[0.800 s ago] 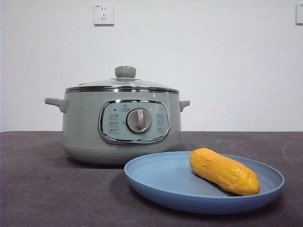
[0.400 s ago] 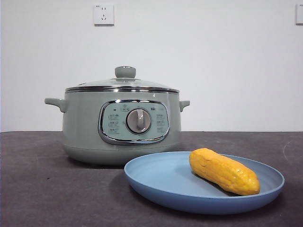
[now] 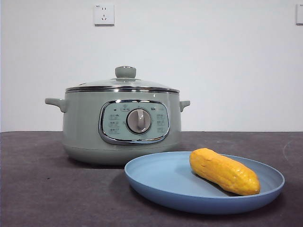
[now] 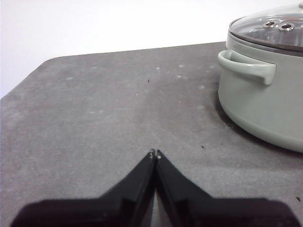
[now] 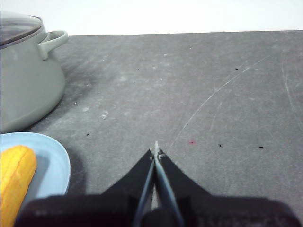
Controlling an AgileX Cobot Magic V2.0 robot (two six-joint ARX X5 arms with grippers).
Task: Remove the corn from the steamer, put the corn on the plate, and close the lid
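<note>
The yellow-orange corn (image 3: 224,171) lies on the right half of the light-blue plate (image 3: 161,182), in front of the sage-green steamer (image 3: 85,127). The glass lid (image 3: 122,83) with its green knob sits closed on the steamer. Neither arm shows in the front view. My left gripper (image 4: 155,153) is shut and empty over bare table, beside the steamer (image 4: 265,90) and its handle. My right gripper (image 5: 155,150) is shut and empty too, with the plate (image 5: 52,163), the corn (image 5: 14,182) and the steamer (image 5: 26,85) off to one side.
The dark grey table (image 3: 38,189) runs back to a white wall with a socket (image 3: 103,14). The table's rounded corner (image 4: 28,75) shows in the left wrist view. Scratches mark the tabletop (image 5: 222,90) in the right wrist view.
</note>
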